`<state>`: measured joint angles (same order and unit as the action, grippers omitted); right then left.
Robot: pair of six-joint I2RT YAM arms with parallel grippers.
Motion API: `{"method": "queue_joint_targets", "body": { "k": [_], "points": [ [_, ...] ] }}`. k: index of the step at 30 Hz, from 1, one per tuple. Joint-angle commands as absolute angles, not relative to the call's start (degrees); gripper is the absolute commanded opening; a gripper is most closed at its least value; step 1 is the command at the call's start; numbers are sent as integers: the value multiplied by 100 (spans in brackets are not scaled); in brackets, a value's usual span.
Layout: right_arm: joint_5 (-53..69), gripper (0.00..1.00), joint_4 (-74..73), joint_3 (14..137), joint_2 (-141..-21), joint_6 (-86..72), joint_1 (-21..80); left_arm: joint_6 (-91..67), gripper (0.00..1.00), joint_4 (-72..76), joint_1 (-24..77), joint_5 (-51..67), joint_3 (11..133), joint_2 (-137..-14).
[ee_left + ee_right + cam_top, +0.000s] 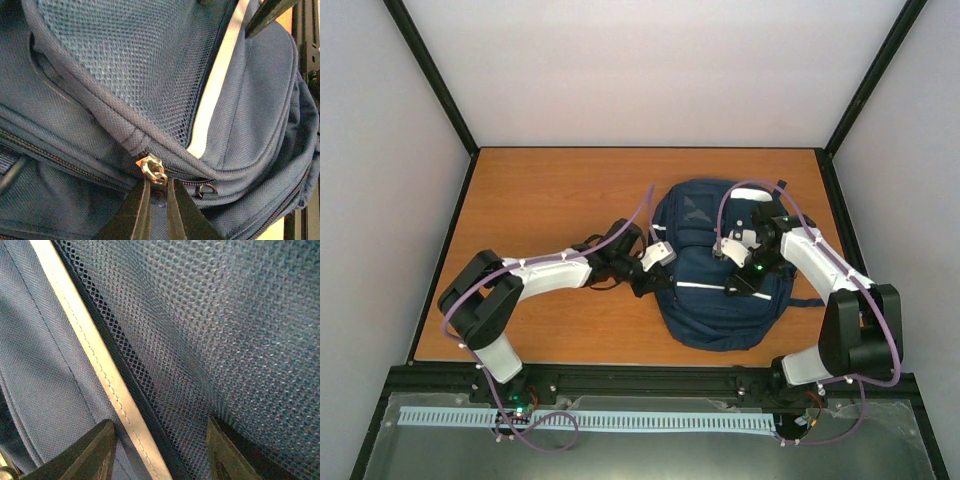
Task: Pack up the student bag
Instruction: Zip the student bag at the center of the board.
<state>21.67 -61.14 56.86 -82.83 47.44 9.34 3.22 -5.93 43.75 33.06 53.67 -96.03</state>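
Note:
The student bag [715,300], a navy blue backpack with a thin white stripe [705,288], lies on the right half of the wooden table. My left gripper [658,258] is at the bag's left side. In the left wrist view it [159,189] is shut on the blue zipper pull [159,197], just below the metal slider [152,169], under a mesh pocket [130,65]. My right gripper [740,268] is over the bag's middle. In the right wrist view it [162,445] is open, with its fingers [95,452] spread over the mesh [215,330] and the white stripe [85,340].
The wooden table [550,200] is boxed in by white walls and black frame posts. A dark strap [810,302] trails from the bag's right side. A black rail with a white slotted strip [590,420] runs along the near edge by the arm bases.

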Motion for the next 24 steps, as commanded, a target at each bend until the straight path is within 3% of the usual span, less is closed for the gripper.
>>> {"method": "queue_joint_targets", "body": {
  "k": [1, 13, 24],
  "points": [
    [1752, 51, -5250, 5702, -8490, 4429, 879, 167, 2, -800, 4548, 3238, 5213, -9382],
    [1895, 50, -5090, 5814, -8623, 4125, 888, -272, 2, -1224, 5590, 3350, 5443, -9820],
    [2107, 49, -4999, 5748, -8675, 3961, 1125, -1200, 3, -566, 5970, 3691, 5901, -10034]
  ]
}}
